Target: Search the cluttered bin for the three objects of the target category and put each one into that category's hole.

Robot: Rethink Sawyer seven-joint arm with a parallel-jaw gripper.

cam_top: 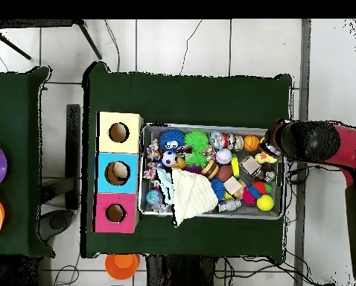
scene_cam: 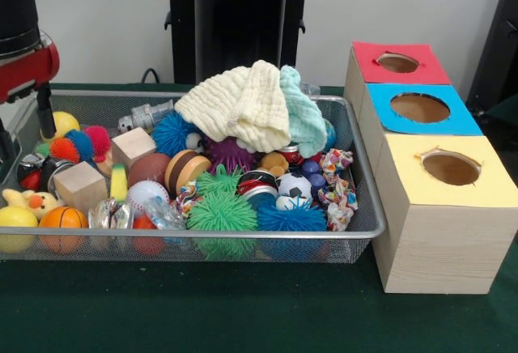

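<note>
The wire mesh bin is full of mixed toys; it also shows in the overhead view. A yellow duckling with an orange beak lies at the bin's left end, beside a yellow ball. I see an orange black-striped toy; it is a basketball. The red-surround hole is the farthest one on the wooden box, and it is nearest the base in the overhead view. My gripper hangs over the bin's left end, above the duckling. The arm hides it from overhead.
A pale yellow cloth and a mint cloth are heaped on the toys at the back. Green and blue puffer balls, wooden cubes and an orange ball crowd the bin. The blue-surround and yellow-surround holes sit nearer.
</note>
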